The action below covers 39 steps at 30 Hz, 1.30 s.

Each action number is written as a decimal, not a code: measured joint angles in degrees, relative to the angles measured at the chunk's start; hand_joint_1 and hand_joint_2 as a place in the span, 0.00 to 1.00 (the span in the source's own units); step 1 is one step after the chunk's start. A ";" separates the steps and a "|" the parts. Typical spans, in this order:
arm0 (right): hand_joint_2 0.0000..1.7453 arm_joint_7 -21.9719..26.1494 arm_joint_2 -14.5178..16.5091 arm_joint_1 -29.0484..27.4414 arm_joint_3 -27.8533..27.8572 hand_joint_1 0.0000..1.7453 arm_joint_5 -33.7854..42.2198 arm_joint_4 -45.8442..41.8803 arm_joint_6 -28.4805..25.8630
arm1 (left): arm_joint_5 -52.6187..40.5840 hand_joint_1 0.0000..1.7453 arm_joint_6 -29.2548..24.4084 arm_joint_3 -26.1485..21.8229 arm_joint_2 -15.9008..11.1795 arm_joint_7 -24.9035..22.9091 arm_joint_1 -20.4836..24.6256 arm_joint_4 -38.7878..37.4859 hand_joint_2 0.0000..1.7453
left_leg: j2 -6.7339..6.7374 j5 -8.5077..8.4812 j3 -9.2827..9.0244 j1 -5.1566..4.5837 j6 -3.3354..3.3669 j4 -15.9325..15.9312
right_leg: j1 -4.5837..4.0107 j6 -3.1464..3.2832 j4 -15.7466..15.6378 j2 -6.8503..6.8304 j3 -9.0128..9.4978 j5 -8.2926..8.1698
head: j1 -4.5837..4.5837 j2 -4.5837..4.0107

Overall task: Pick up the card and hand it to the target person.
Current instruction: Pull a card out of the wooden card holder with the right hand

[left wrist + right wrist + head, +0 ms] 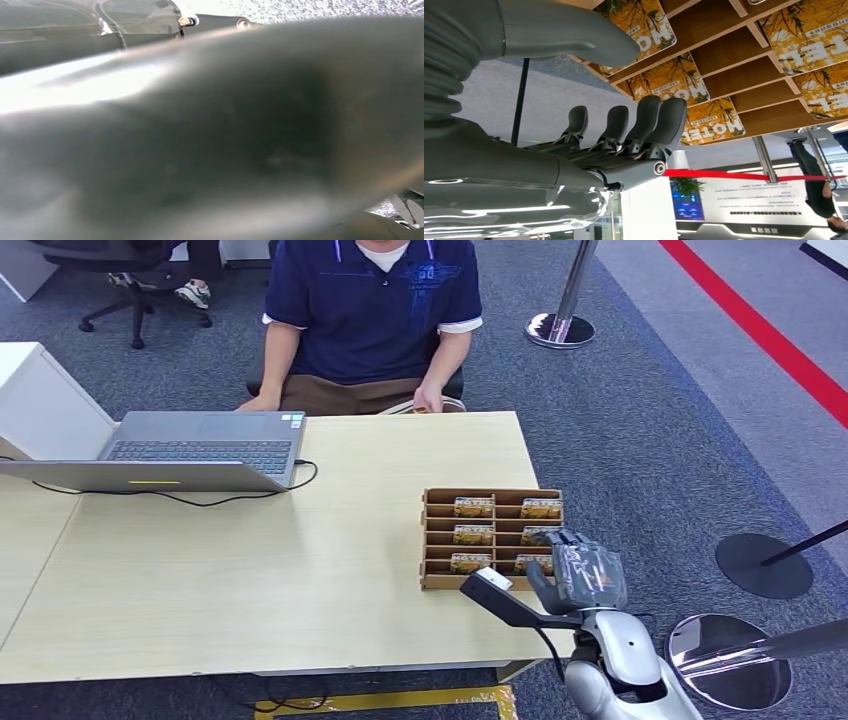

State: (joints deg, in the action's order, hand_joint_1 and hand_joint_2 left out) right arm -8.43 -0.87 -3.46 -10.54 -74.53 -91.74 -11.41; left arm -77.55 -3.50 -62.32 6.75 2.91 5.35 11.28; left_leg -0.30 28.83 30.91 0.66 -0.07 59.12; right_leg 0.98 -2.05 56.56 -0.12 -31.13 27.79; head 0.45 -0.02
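Fingers (644, 125) of right hand (585, 575) spread apart, curled slightly, holding nothing; poised at the near right corner of the cardboard card tray (435, 540) on the worktop (250, 570). Nearest card (714, 122) just beyond the fingertips, standing in its slot, long axis running along the slot, across the fingers' reach. Thumb (574, 35) beside a neighbouring card (644, 27). Printed "HOTEL" legible on the yellow leaf-pattern cards. Left hand blurred beyond judging. Target person (370, 310) seated well beyond the tray, past the far worktop edge, laptop (200, 445) off to the left.
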 joint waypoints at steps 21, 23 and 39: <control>1.00 0.02 -0.04 0.17 2.14 0.64 1.90 1.01 0.56 | -0.37 0.00 0.14 0.01 0.00 -0.25 0.00 0.00 0.00 | 0.00 0.00 -0.01 0.00 0.00 0.00 | 0.00 0.00 0.00 0.00 0.00 0.00 | -0.01 -0.01; 1.00 0.05 -0.04 0.17 2.38 0.62 2.04 1.03 0.67 | -0.37 0.00 0.17 0.01 0.00 -0.26 0.00 0.00 0.00 | 0.00 0.00 -0.01 0.00 0.00 0.00 | 0.00 0.00 0.00 0.00 0.00 0.00 | 0.00 0.00; 1.00 0.85 -0.04 0.17 3.02 0.61 2.19 1.40 0.67 | -0.35 0.00 0.39 0.01 0.00 -0.18 0.00 0.00 0.00 | 0.00 0.00 -0.01 0.00 0.00 0.00 | 0.00 0.00 0.00 0.00 0.00 0.00 | 0.01 0.00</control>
State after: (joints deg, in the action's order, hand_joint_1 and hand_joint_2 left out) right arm -7.58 -0.92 -3.29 -7.52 -72.35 -90.34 -10.74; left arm -77.90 -3.11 -62.31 6.75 2.73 5.36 11.28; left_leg -0.30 28.83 30.91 0.66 -0.07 59.12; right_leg 0.98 -2.05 56.55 -0.12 -31.13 27.79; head 0.46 -0.02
